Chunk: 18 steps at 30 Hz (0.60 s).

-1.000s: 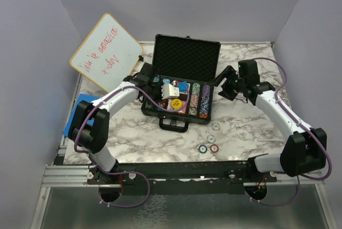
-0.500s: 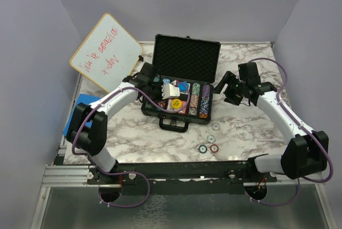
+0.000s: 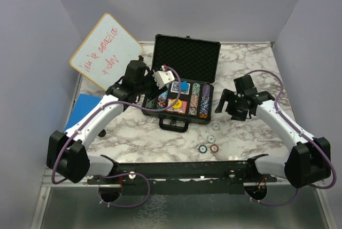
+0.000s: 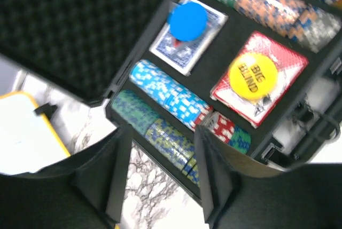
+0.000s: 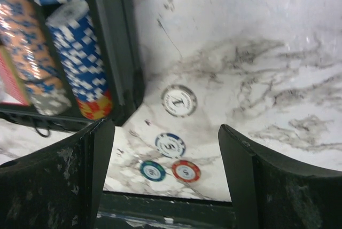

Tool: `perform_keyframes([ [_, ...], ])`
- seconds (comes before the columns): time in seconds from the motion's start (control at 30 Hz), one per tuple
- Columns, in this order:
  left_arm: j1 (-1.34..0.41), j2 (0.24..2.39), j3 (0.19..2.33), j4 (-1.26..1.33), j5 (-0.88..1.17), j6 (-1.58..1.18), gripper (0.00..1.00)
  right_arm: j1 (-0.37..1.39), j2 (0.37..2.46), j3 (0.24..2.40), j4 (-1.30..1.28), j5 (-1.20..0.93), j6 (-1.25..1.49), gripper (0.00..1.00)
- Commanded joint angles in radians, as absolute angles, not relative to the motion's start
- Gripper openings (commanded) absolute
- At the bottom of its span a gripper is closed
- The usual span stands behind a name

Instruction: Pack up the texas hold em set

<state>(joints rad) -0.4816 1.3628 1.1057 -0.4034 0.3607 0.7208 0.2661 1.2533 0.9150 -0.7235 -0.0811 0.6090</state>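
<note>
Two decks [image 4: 179,53] and chip rows [image 4: 171,93] sit in the case [image 4: 64,21] beneath the left tool [image 4: 164,138]; four chips [image 5: 170,144] lie under the right tool [image 5: 166,127]; both gape, empty.

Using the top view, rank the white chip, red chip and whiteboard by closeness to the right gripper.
1. White chip, just nearside of the right gripper.
2. Red chip, farther toward the near edge.
3. Whiteboard, back left, far across.
</note>
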Motion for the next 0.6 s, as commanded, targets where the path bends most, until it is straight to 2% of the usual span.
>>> perform_keyframes([
  [0.0,-0.482,1.254,0.992,-0.038,0.142,0.353,0.62,0.331,1.223,0.846,-0.77,-0.006,0.624,0.85],
  [0.03,-0.482,1.233,0.969,0.024,0.095,0.307,0.87,0.358,1.227,0.839,-0.763,0.02,0.632,0.85],
  [0.07,-0.481,1.214,0.946,0.073,0.06,0.269,0.97,0.386,1.236,0.833,-0.755,0.043,0.641,0.85],
  [0.17,-0.481,1.19,0.929,0.139,-0.028,0.16,0.99,0.457,1.287,0.838,-0.755,0.11,0.675,0.84],
  [0.3,-0.48,1.209,1.008,0.019,-0.214,-0.104,0.99,0.498,1.343,0.842,-0.72,0.149,0.681,0.72],
  [0.4,-0.477,1.224,1.046,-0.076,-0.22,-0.16,0.99,0.505,1.377,0.846,-0.702,0.161,0.668,0.66],
  [0.57,-0.47,1.238,1.03,-0.1,-0.268,-0.218,0.99,0.513,1.428,0.842,-0.667,0.149,0.636,0.68],
])
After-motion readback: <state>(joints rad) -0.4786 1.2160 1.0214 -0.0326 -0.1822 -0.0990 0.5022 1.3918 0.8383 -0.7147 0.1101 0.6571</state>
